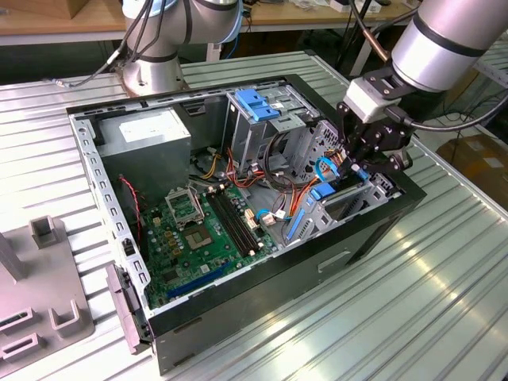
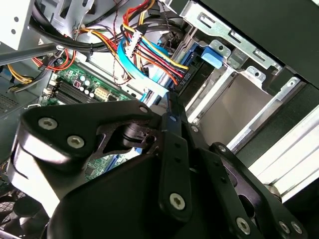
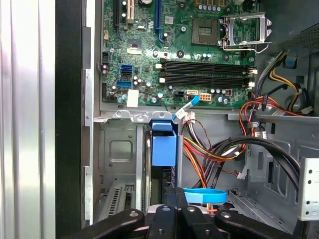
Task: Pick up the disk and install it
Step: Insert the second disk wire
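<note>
1. In the exterior view, an open computer case (image 1: 238,230) lies on its side on a ribbed metal counter (image 1: 444,294). The arm's black pincer (image 1: 367,159) hangs over the drive bay at the case's end toward the exterior view's right. Below it the disk (image 1: 317,208) stands on edge in that bay, its light-blue carrier rail showing. The green motherboard (image 1: 198,238) fills the case floor, a grey power-supply box (image 1: 151,131) sits in the far corner, and a metal drive cage topped by a blue bracket (image 1: 258,105) stands to the right of that box. A grey plastic fixture (image 1: 40,294) rests on the counter at the exterior view's left.
2. In the second wrist view, the pincer's black linkage (image 2: 169,164) covers the foreground with its fingers drawn close together over a blue edge. Beyond it run bundled coloured cables (image 2: 149,50) and the bay's metal frame (image 2: 239,64) with a blue tab (image 2: 212,56).
3. In the first wrist view, the pincer (image 3: 174,214) sits narrow on the top edge of the disk (image 3: 163,149), which stands upright in the bay slot. The motherboard (image 3: 184,50) lies beyond, and a blue cable loop (image 3: 204,195) is just beside the fingers
</note>
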Tool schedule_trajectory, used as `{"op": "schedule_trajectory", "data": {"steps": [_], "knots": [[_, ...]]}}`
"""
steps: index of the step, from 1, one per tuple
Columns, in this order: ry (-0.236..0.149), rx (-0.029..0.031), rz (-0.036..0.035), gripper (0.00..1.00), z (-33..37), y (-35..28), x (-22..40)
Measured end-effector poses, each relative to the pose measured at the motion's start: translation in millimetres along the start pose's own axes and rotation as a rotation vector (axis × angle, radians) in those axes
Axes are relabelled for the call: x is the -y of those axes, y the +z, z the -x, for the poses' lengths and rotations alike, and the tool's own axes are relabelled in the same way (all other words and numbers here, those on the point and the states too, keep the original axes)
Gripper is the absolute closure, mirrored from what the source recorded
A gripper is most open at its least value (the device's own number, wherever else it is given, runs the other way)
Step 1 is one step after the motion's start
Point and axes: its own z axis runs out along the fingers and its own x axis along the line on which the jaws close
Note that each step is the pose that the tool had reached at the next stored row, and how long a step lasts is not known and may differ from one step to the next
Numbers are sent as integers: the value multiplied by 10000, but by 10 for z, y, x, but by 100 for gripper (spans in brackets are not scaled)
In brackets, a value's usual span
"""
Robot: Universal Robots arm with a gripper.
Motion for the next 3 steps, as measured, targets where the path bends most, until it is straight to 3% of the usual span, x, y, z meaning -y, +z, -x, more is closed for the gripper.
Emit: {"op": "schedule_trajectory", "data": {"steps": [3], "knots": [[0,-1,0,90,0,-2,0]]}}
